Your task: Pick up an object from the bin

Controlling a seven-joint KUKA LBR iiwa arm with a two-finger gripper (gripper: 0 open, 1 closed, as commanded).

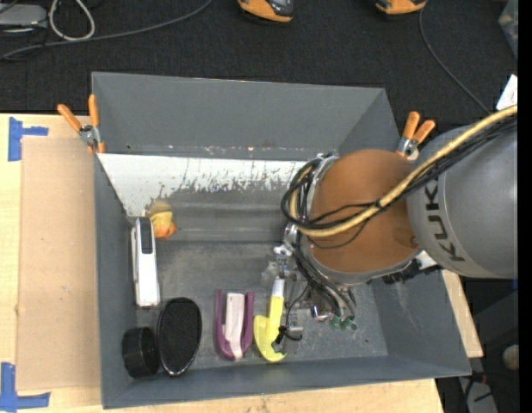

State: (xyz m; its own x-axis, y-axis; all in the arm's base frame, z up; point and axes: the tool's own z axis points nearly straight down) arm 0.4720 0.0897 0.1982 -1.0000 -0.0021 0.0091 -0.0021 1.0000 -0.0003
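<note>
Bin (240,120) — end effector (288,318) beside yellow tool (267,339)

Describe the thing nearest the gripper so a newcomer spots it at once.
Look at the grey bin's front row, beside the gripper. The curved thing there is it: bright yellow, while its neighbour toward the view's left is purple and white.

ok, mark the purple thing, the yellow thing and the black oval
purple thing (234,325), camera view, middle of its body.
yellow thing (267,339), camera view, its lower end.
black oval (180,335), camera view, centre of its top.
</note>
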